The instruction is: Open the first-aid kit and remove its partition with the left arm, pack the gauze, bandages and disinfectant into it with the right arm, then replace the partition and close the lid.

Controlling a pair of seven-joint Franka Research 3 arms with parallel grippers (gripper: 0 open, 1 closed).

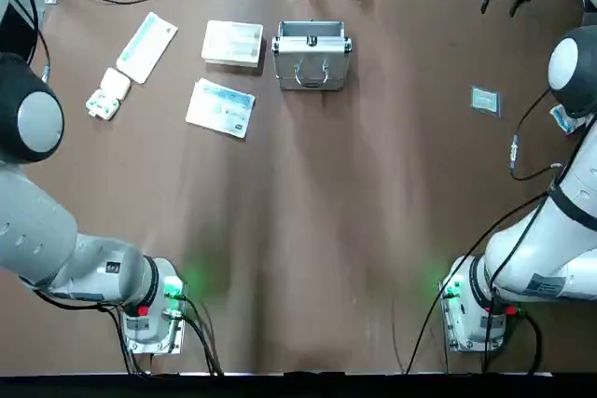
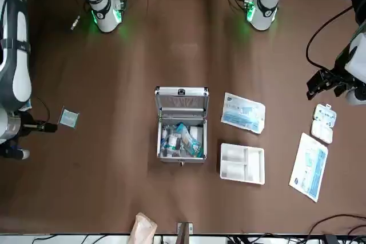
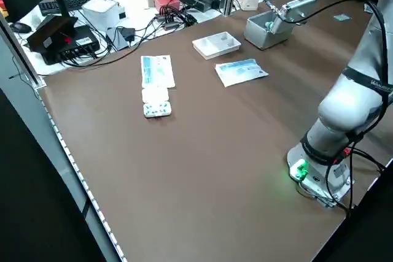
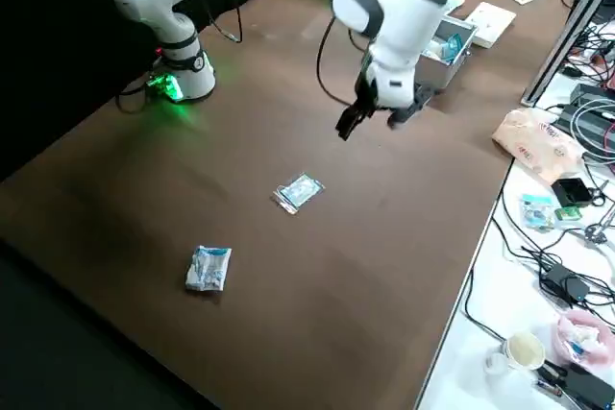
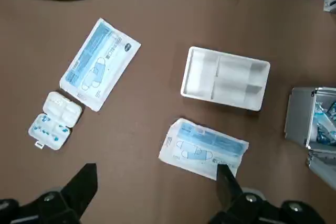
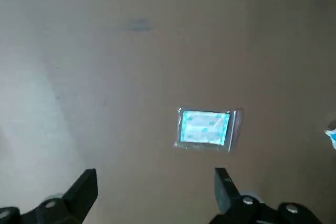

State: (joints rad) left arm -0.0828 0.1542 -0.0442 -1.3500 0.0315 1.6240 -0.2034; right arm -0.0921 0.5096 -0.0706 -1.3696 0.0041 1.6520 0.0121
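My left gripper [image 5: 157, 182], fingers wide apart, hovers above the surface's left side; my right gripper [image 6: 157, 182], likewise spread, hovers above its right side. The first-aid kit [image 2: 182, 135] stands open near the far edge, partition [image 2: 242, 164] beside it; bags inside overlap, and I cannot identify the disinfectant.

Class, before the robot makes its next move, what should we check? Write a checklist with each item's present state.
1. Lid open: ok.
2. Partition out of the first-aid kit, on the table: ok.
3. Right gripper, out over the table away from the kit, open and empty: ok.
4. Left gripper, over the table, open and empty: ok.
5. Both small packets packed: not ok.
6. Disinfectant packed: cannot tell.
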